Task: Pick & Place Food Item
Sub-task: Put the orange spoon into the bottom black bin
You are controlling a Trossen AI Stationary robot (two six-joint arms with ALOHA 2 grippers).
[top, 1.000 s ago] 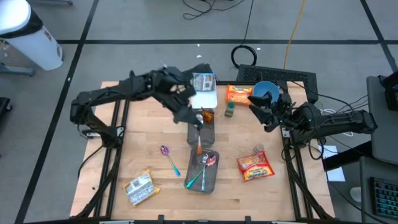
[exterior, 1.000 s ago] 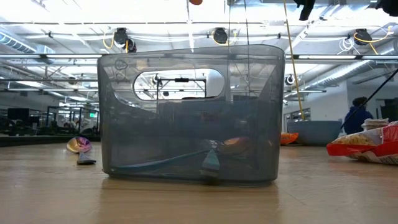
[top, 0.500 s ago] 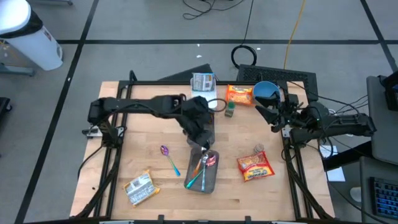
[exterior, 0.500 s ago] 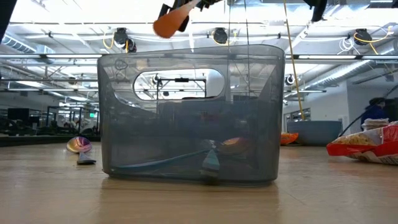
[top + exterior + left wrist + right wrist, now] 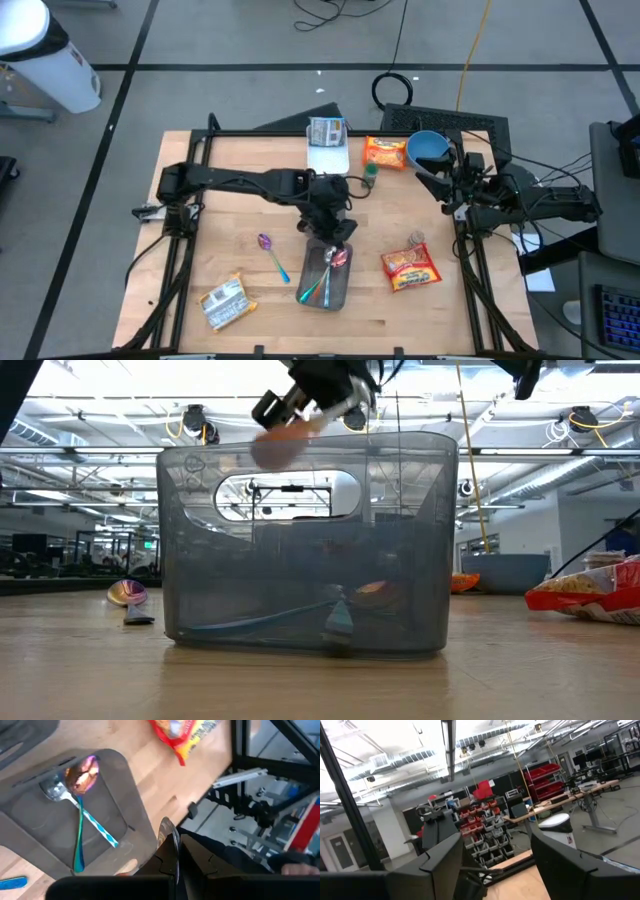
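A spoon with an orange handle sticks out of my left gripper, which is shut on it just above the grey see-through bin. From above, that gripper hangs over the bin's far end. The bin stands on the table and holds spoons with blue and teal handles. My right gripper stands open and raised at the table's right side, its fingers wide apart with nothing between them. My left gripper holds the orange spoon pinched between its two fingers, slanting down from the table's far side. The spoon's free end pokes out below the fingers at the height of the bin's rim, clear of the table. The gripper hides which part it grips.
On the table lie a purple spoon, snack bags at the near left, right and far side, a blue bowl, a white box and a small green bottle.
My left gripper has come down toward the table's near edge with the orange spoon, rolling its wrist, and now hangs just above the bin's rim. My right gripper has drawn back a little toward the right edge, still open.
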